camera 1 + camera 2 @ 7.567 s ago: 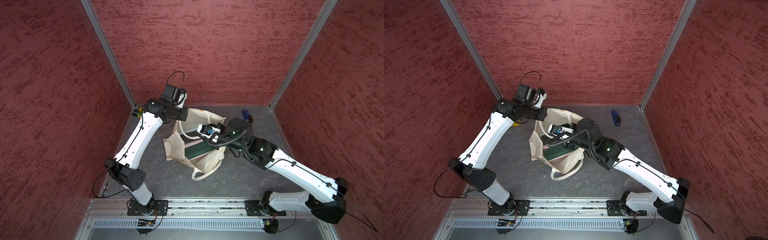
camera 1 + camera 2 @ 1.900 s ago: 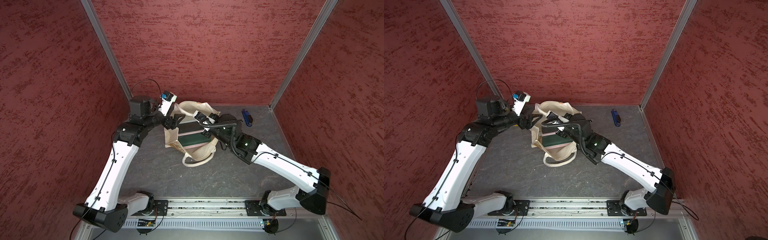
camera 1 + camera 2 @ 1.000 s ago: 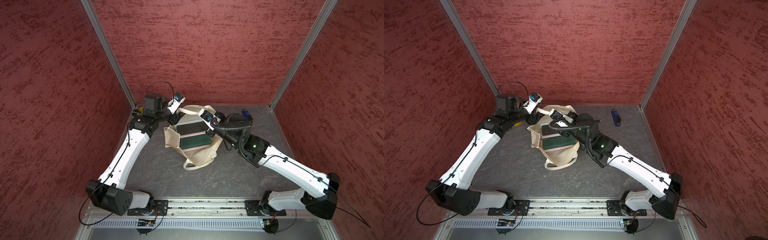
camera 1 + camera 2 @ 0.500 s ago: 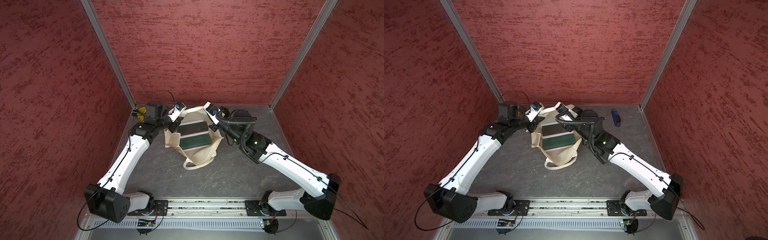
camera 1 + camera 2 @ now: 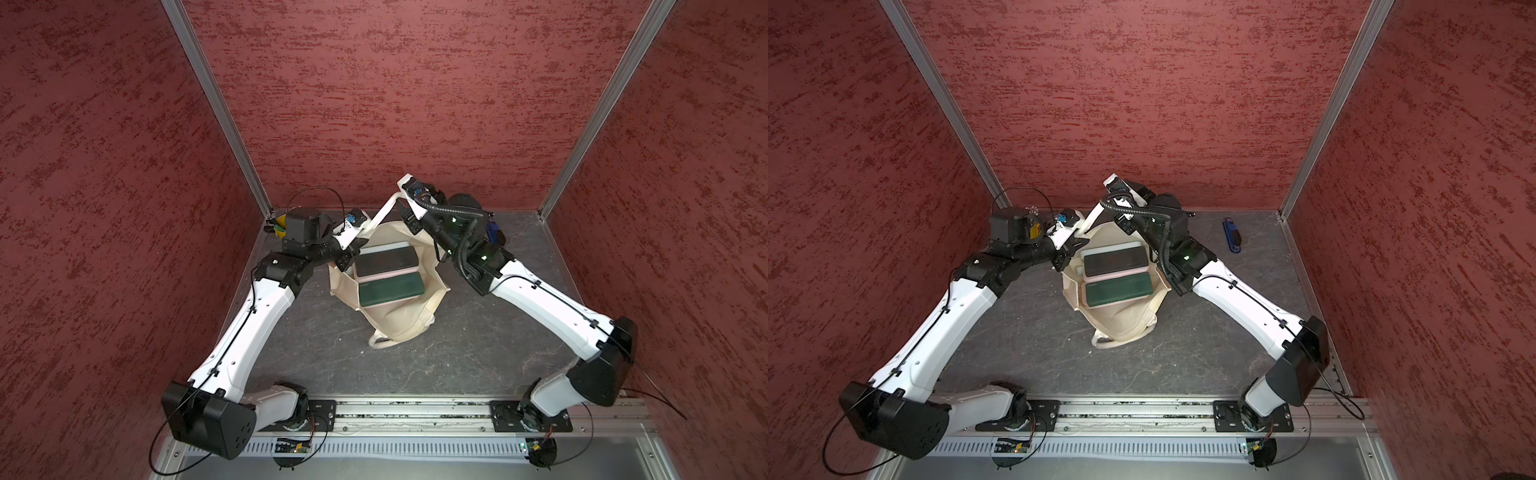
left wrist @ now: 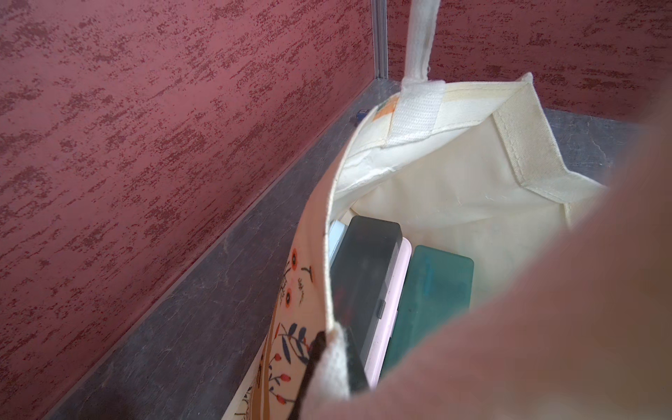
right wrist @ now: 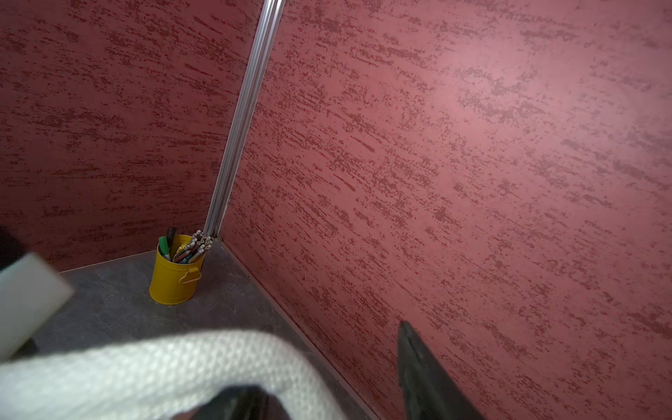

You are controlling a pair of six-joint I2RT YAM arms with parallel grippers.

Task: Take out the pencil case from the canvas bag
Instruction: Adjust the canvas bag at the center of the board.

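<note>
Both arms bend in toward the canvas bag [image 5: 399,320]. Inside lie a green pencil case [image 5: 390,291] and a dark pencil case [image 5: 386,262]. At its far rim the left gripper [image 6: 331,345] pinches the cloth tight. Above it the right gripper [image 7: 327,385], spread, has the handle [image 5: 384,212] hooked on one finger.

We find the canvas bag [image 5: 399,320] on the table [image 5: 415,365], toward the back, between the two arms, mouth facing up. In it two cases lie side by side: the farther pencil case [image 5: 386,261] stacked on another, the nearer pencil case [image 5: 390,289] just before it. A bucket of pens [image 7: 174,272] stands in the back left corner, and a small object [image 5: 1231,235] lies near the back right corner.
</note>
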